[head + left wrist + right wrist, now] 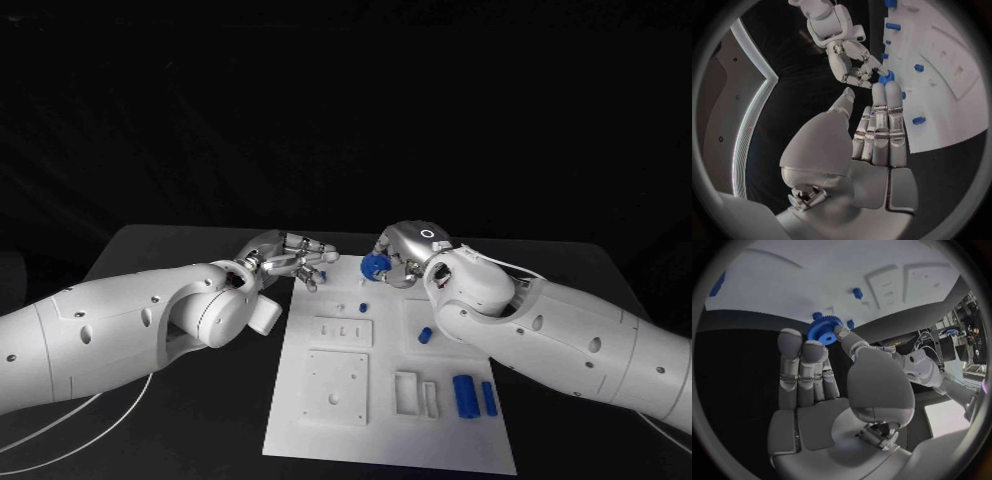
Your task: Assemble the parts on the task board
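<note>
Plainly, the right hand (401, 255) has the job at this moment; it pinches a blue gear (374, 266) between thumb and fingertips, the toothed rim showing clearly in the right wrist view (822, 333); the gear hangs just inside the far edge of the task board (462, 440), over the white plate itself. The left hand (293, 256) holds nothing; its fingers (891, 107) lie straight and side by side, the thumb set apart, the tips reaching toward the gear from the board's far left corner; whether they touch it I cannot tell, though they stand very near.

Moving out from the hands, small blue pegs (365, 306) stand on the board's far half, one a little nearer than the gear, another (426, 336) toward the board's right side; two long blue bars (464, 394) lie side by side near the board's near right corner; pale raised blocks (343, 331) sit along the board's left half.

By my reckoning the step in hand is the carrying of the gear to its seat; none of the work looks finished, most parts lying loose. The next move, I judge, calls for bringing the gear further in over the board, levelling it above a peg, and lowering it so the bore meets the peg squarely; a tilted gear would likely jam or slip from so light a pinch.
</note>
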